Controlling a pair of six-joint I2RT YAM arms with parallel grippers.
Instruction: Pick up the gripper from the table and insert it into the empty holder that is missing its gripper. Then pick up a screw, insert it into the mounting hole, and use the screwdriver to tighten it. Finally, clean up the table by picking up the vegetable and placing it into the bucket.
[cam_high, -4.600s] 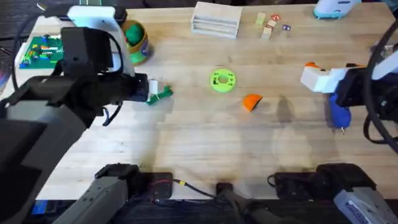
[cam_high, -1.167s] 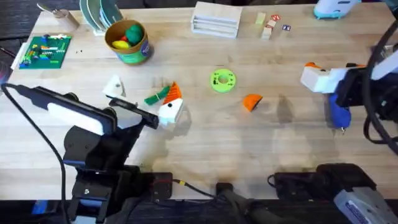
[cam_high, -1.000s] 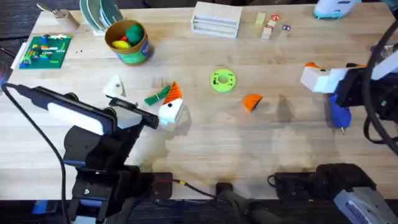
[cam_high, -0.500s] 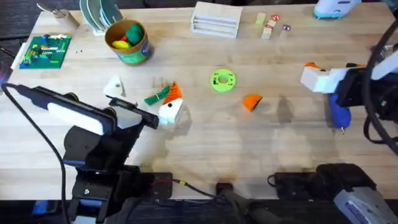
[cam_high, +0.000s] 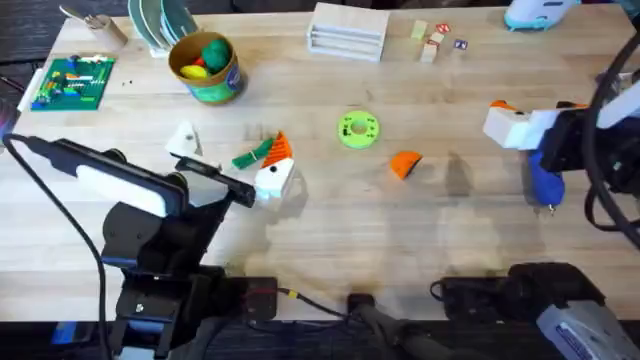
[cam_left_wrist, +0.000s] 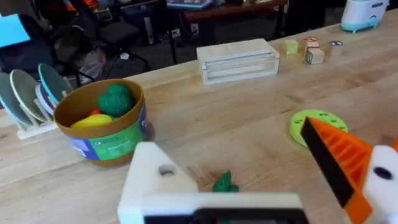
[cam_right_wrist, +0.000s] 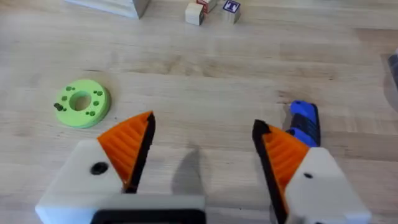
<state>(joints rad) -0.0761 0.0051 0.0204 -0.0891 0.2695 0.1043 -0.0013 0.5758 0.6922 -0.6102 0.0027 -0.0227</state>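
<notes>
The loose orange ribbed gripper (cam_high: 405, 163) lies on the table right of centre. My left gripper (cam_high: 230, 158) (cam_left_wrist: 230, 140) is open low over the table. One side of it is a bare white holder (cam_high: 183, 138) (cam_left_wrist: 155, 180); the other side is a white block carrying an orange finger (cam_high: 279, 148) (cam_left_wrist: 336, 155). The dark green vegetable (cam_high: 254, 155) (cam_left_wrist: 224, 183) lies on the wood between them. The bucket (cam_high: 205, 68) (cam_left_wrist: 102, 124) stands at the back left, with toy food inside. My right gripper (cam_high: 505, 118) (cam_right_wrist: 202, 124) is open at the right, and the blue screwdriver (cam_high: 545, 182) (cam_right_wrist: 305, 121) lies beside it.
A lime green disc (cam_high: 358, 130) (cam_right_wrist: 81, 102) sits mid-table. Along the far edge are a wooden box (cam_high: 348, 30) (cam_left_wrist: 239, 59), small blocks (cam_high: 432, 42) and a pale blue gadget (cam_high: 540, 12). A green circuit board (cam_high: 70, 82) and a plate rack (cam_high: 160, 20) are at the far left.
Since the oldest frame the left arm has dropped from close under the camera and now lies low, uncovering the back left. Over the last second nothing has moved.
</notes>
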